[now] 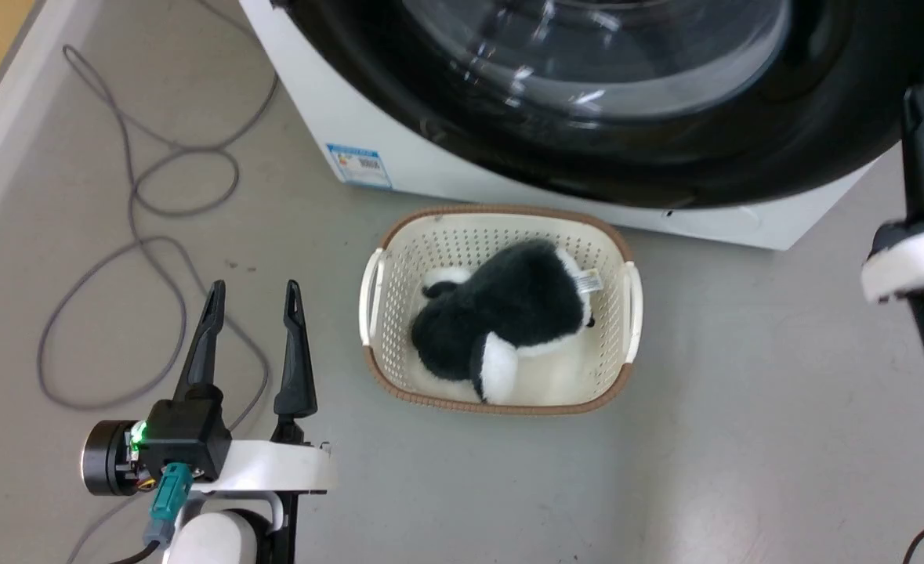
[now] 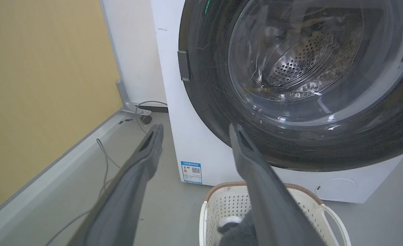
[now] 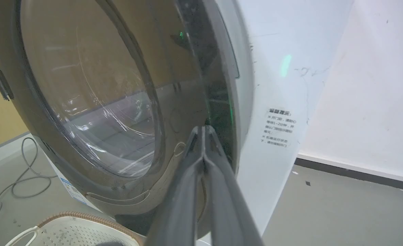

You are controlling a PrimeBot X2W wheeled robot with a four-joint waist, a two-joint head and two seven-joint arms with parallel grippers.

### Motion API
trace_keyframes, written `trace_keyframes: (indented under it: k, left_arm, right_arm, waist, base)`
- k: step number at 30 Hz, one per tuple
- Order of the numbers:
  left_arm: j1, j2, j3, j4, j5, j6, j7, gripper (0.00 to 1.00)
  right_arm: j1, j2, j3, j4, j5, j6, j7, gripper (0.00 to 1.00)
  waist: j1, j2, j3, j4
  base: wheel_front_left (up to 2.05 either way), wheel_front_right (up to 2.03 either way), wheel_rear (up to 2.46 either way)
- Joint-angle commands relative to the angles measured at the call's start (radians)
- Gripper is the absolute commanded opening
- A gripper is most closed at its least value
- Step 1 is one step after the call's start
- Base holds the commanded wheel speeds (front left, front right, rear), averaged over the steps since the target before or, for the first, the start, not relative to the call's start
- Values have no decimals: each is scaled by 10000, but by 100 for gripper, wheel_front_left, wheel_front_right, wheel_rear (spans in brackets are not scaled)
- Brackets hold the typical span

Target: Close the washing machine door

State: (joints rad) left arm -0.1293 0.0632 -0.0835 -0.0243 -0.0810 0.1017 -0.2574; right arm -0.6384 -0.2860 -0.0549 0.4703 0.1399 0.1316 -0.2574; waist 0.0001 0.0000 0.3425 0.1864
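Observation:
The washing machine door, glossy black-rimmed with a bulging glass window, stands ajar at the front of the white washing machine. In the left wrist view the door reaches past the machine's right edge, and the steel drum shows through its glass. My right gripper is shut and holds nothing. Its tips sit at the door's right rim, close to the machine's side panel; contact cannot be told. My left gripper stands open over the floor, and the left wrist view has it pointing at the machine's lower left front.
A cream perforated basket holding a black-and-white plush toy stands on the floor just before the machine. A grey cable loops across the floor at the left. A yellow wall is at the left and a white wall at the right.

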Motion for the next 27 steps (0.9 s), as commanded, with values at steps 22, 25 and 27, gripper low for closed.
trace_keyframes:
  k: [22,25,27]
  left_arm:
    - [-347,-126,104,2,-1,55,-43,100]
    - [-247,-127,152,56,21,71,-43,100]
    - [-161,-128,205,103,57,80,-43,100]
  right_arm:
    - [-2385,40,-873,2408,-1381,-9,-44,0]
    - [-2055,233,-1049,2131,-1486,-9,-44,0]
    - [-1708,381,-1140,1775,-1493,-9,-44,0]
  waist:
    - [-1,0,340,193]
    - [-1,0,106,97]
    - [-1,0,-105,-11]
  base:
    - [0,0,0]
    - [0,0,0]
    - [0,0,0]
